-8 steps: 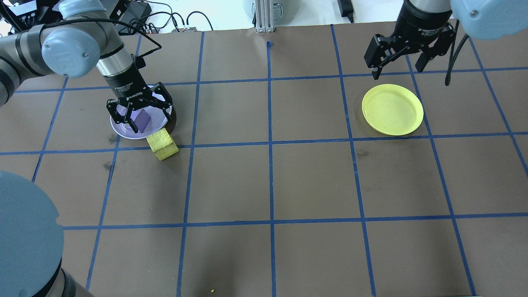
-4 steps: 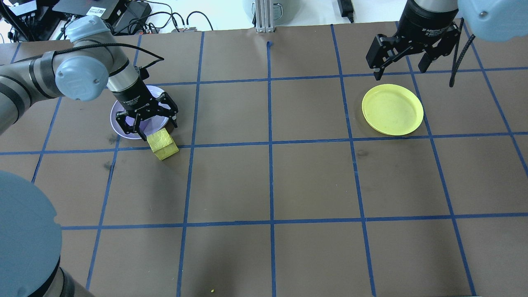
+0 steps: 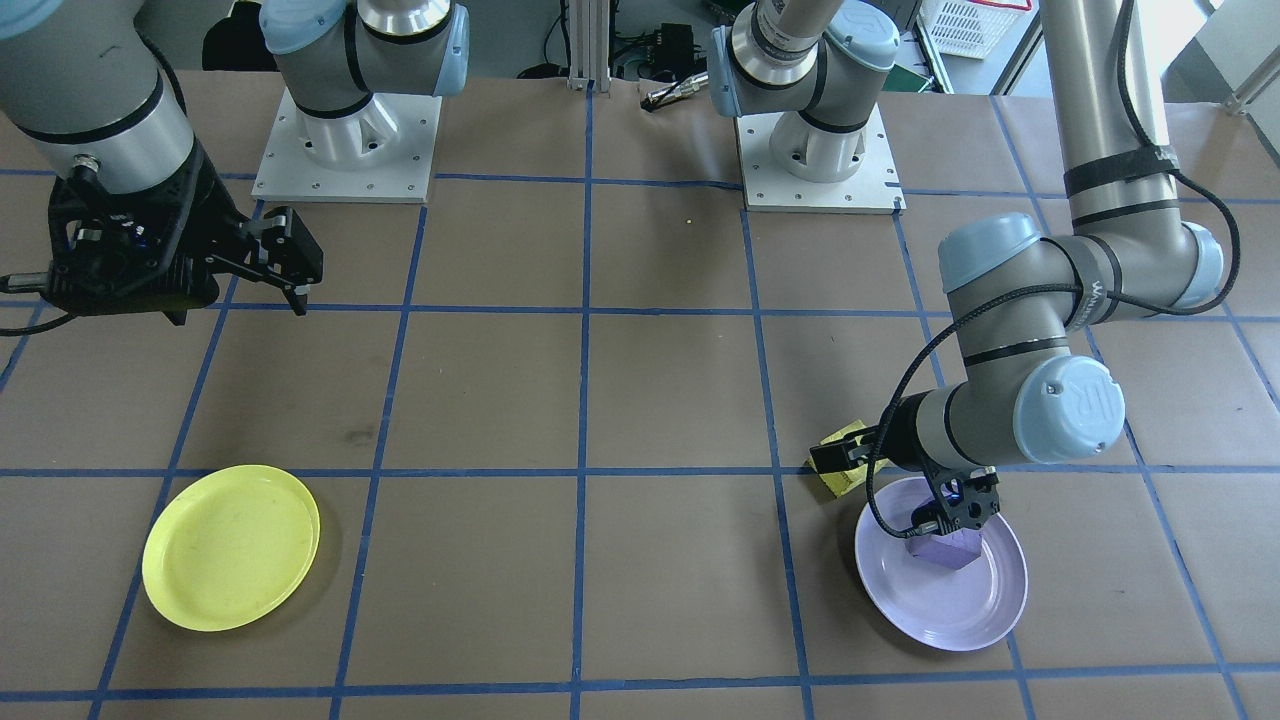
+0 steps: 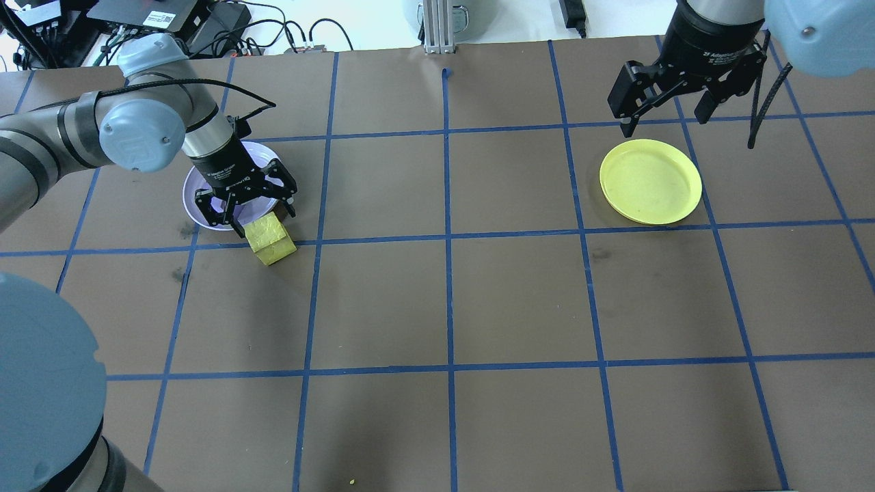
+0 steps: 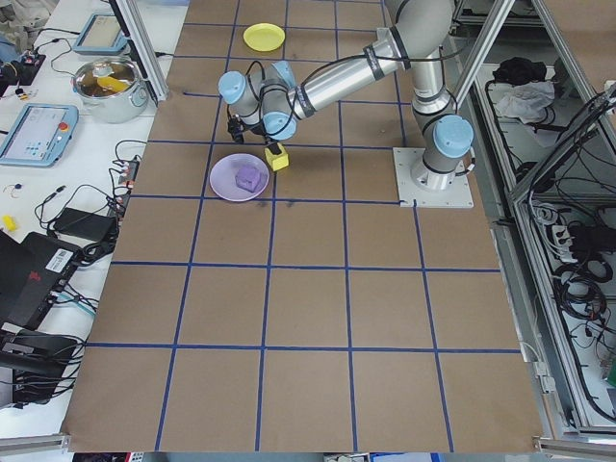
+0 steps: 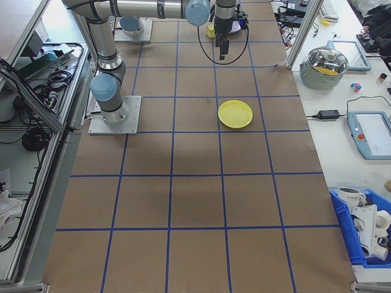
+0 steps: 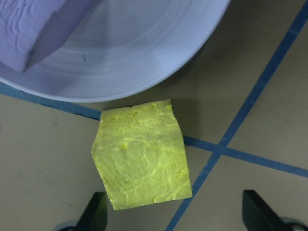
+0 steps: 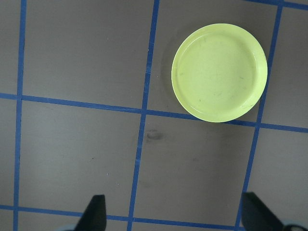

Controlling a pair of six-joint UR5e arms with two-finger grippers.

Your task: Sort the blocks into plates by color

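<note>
Showing two blocks (image 7: 142,154), two plates (image 4: 651,181), two grippers (image 4: 251,213)

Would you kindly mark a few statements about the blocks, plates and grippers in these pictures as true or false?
1. The small purple foam cube lies in the pale lavender plastic plate. True.
2. The small yellow foam cube lies in the bright yellow plastic plate. False: it sits on the table beside the lavender plate.
3. The left gripper is open. True.
4. The right gripper holds a cube. False: it is open and empty.
</note>
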